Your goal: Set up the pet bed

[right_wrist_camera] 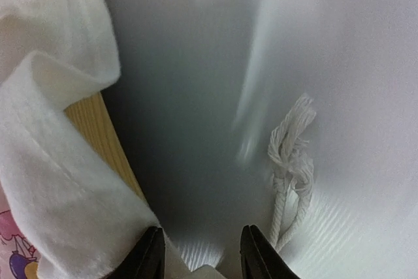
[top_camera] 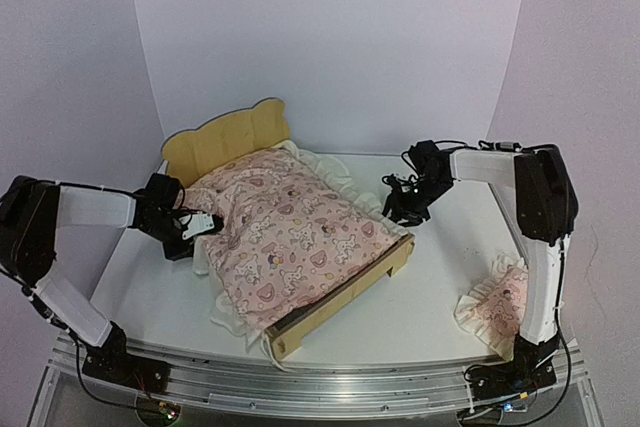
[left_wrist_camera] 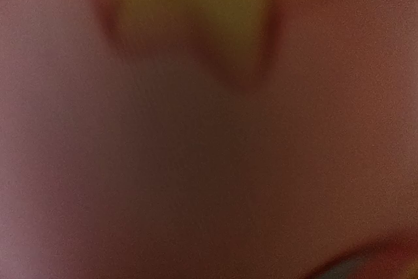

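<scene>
The pet bed (top_camera: 226, 141) stands slantwise mid-table, its bear-ear headboard at the back left. A pink printed cover (top_camera: 290, 232) with a cream ruffle lies over it. My left gripper (top_camera: 200, 227) is pressed against the cover's left edge. The left wrist view is only a pink-brown blur, so its jaws are hidden. My right gripper (top_camera: 400, 211) hovers at the bed's right side. In the right wrist view it (right_wrist_camera: 202, 256) stands open over bare table, with its left finger (right_wrist_camera: 149, 256) against the cream ruffle (right_wrist_camera: 59, 181) that hangs over the wooden side rail (right_wrist_camera: 98, 132).
A small pink ruffled pillow (top_camera: 497, 305) lies at the front right, beside the right arm's base. A knotted white string (right_wrist_camera: 290, 161) lies on the table just right of my right fingers. White walls stand behind and to both sides.
</scene>
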Robot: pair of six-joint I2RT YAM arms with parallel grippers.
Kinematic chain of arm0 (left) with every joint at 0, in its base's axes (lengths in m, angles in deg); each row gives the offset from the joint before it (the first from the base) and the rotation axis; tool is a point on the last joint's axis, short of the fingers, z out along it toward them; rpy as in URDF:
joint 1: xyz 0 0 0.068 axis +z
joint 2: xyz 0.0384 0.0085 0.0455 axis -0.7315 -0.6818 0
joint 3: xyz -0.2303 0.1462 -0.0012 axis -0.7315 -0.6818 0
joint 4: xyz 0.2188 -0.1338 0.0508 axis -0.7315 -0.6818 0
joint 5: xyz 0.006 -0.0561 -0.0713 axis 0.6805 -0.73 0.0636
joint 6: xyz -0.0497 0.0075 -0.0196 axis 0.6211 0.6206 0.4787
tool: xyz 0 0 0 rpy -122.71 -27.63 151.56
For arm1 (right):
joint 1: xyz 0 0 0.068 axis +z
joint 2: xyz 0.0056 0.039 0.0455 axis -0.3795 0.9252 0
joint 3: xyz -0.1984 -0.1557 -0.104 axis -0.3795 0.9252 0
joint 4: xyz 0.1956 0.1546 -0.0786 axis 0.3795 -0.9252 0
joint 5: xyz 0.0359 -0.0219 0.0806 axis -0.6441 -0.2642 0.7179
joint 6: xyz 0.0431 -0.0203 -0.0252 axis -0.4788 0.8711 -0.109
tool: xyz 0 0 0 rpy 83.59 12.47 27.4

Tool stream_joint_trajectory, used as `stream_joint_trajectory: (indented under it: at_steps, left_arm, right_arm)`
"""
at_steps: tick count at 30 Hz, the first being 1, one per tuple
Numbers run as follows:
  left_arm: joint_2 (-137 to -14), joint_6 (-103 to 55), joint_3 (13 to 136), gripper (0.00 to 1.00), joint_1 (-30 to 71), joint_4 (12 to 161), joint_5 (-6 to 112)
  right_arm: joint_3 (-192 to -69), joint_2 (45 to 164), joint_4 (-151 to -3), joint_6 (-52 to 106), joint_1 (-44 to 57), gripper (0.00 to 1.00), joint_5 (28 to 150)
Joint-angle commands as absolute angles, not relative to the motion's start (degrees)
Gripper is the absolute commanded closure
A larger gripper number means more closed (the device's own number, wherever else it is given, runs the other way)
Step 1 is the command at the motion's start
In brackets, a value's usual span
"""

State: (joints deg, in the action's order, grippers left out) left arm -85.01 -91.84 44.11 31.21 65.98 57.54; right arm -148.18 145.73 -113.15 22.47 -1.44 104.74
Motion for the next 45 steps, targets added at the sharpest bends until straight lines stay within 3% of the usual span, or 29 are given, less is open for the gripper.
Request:
stream_joint_trajectory:
  at_steps: [1, 6, 11, 20, 25, 34, 40, 45]
  left_arm:
    - [-95.65, -97.09, 60.57, 0.47, 27.13, 78.22, 50.29]
    - [-105.65, -96.74, 74.78, 0.47, 23.1, 76.32, 45.3]
    - [-111.74, -95.2, 84.08, 0.46, 21.38, 74.69, 41.35]
    - [-112.26, -95.78, 85.86, 0.44, 21.42, 76.0, 41.12]
    - [-110.38, -92.74, 89.11, 0.42, 25.44, 75.66, 43.23]
    - [-99.52, -87.5, 90.3, 0.38, 33.81, 63.42, 48.48]
    - [-87.69, -82.8, 79.83, 0.36, 41.84, 57.08, 51.94]
    - [-73.83, -80.43, 64.12, 0.35, 44.21, 52.64, 52.5]
  right_arm:
    - [-138.62, 136.02, -114.51, 22.81, 2.95, 0.58, 109.18]
    - [-128.65, 127.35, -105.12, 16.88, 11.03, 0.58, 106.84]
    - [-126.61, 126.85, -94.28, 10.86, 23.62, 0.58, 103.14]
    - [-144.74, 142.47, -84.73, 8.74, 36.33, 0.58, 99.18]
    - [-144.39, 140.27, -86.56, 11.7, 36.43, 0.58, 96.89]
    - [-143.57, 124.26, -112.79, 24.92, 31.38, 0.51, 86.87]
    - [-144.88, 116.07, -116.38, 24.94, 19.3, 0.44, 79.81]
    - [-149.42, 117.7, -116.31, 27.44, 10.54, 0.34, 76.28]
